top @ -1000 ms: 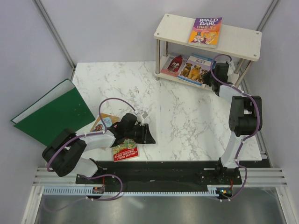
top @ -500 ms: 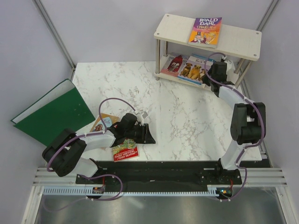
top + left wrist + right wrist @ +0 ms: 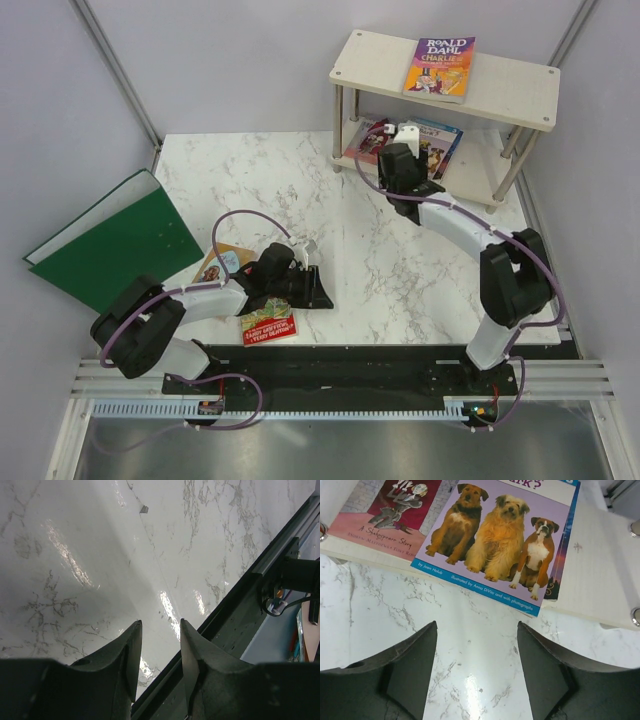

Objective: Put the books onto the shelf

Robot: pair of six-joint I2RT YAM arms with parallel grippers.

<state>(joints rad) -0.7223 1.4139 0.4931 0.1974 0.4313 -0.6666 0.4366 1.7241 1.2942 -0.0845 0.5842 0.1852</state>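
Top: Roald Dahl book (image 3: 440,65) on shelf (image 3: 520,90); tan book (image 3: 222,262), Treehouse book (image 3: 267,325) on table beside left gripper (image 3: 315,290).
Left wrist: jaws slightly parted, empty.
Right wrist: right gripper (image 3: 477,630) spread, empty; dogs book (image 3: 502,535) on lower tier. Back out straight, no nudging.

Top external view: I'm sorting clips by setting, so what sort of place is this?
Most likely a robotics lab cell, not a home: a left arm and right arm bolted to a metal rail, plain grey panel walls around a marble-pattern table, and a small shelf with children's books as props.
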